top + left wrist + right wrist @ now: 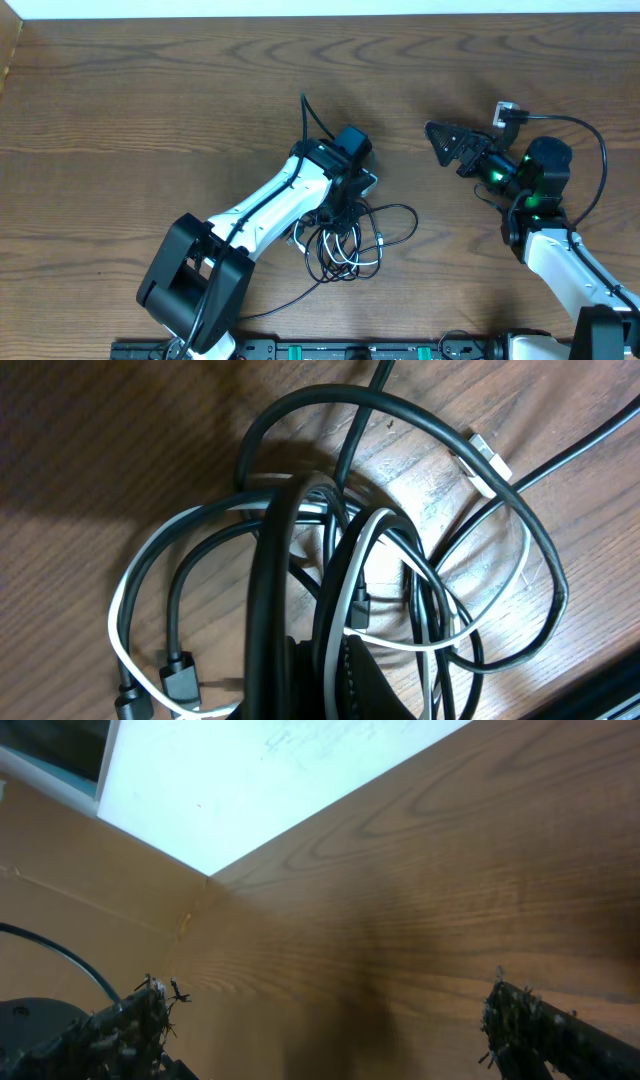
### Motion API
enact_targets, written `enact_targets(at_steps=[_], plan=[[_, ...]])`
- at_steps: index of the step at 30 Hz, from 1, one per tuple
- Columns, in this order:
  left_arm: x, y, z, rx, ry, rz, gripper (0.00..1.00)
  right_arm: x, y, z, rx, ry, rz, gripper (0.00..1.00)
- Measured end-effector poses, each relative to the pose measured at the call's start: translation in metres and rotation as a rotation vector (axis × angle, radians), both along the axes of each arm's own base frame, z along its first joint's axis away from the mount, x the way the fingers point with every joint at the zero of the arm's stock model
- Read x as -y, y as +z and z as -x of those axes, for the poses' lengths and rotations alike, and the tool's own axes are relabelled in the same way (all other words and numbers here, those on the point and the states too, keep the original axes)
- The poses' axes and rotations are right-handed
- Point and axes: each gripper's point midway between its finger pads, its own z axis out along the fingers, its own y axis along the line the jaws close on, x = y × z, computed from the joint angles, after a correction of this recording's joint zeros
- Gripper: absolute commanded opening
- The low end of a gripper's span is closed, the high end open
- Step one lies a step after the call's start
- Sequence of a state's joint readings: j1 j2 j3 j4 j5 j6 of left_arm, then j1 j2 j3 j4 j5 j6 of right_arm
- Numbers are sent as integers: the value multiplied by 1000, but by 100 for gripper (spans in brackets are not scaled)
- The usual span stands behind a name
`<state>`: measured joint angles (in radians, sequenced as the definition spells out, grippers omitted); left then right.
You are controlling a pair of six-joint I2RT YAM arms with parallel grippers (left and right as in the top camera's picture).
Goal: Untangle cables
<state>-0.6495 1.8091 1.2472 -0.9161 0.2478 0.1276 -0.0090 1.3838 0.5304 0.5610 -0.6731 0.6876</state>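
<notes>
The cables [352, 245] lie in one tangled heap at the middle front of the table. In the left wrist view, black loops [420, 412] cross a thinner white cable [113, 622]. Two black end plugs [180, 682] lie at the lower left and a pale plug [485, 460] at the upper right. My left gripper [345, 198] is down on the heap's far edge. Its jaws [335, 672] are shut on a pale strand, with a thick black cable running beside them. My right gripper [442, 140] stands open over bare wood, apart from the heap; between its fingers [130, 1030] is nothing.
One black strand [305, 108] trails from the heap toward the table's front left. The right arm's own thick black wire [592, 150] arcs beside that arm. A rail of black equipment [300, 350] lines the front edge. A white strip [320, 8] borders the far edge.
</notes>
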Motion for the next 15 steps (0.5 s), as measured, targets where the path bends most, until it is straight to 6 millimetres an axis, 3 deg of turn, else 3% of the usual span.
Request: enact_targets(at_steps=[3,5,7,10,12,13,15], plan=[[2,6,-2,16,21,15,7,0,0,0,7,2,9,99],[7,22,-9,69,44,58,8,0,0,0,10,3,12,99],[17,54,-22,174,63,144,8,0,0,0,12,3,14,99],[26,122,-35,365,76,303,8,0,0,0,12,4,15,99],[28,158,-37,462,79,383,8,0,0,0,12,4,15,99],[27,187,-38,544,82,444,8,0,0,0,12,4,15,99],[23,216,-37,629,91,493,8,0,0,0,12,4,15,99]])
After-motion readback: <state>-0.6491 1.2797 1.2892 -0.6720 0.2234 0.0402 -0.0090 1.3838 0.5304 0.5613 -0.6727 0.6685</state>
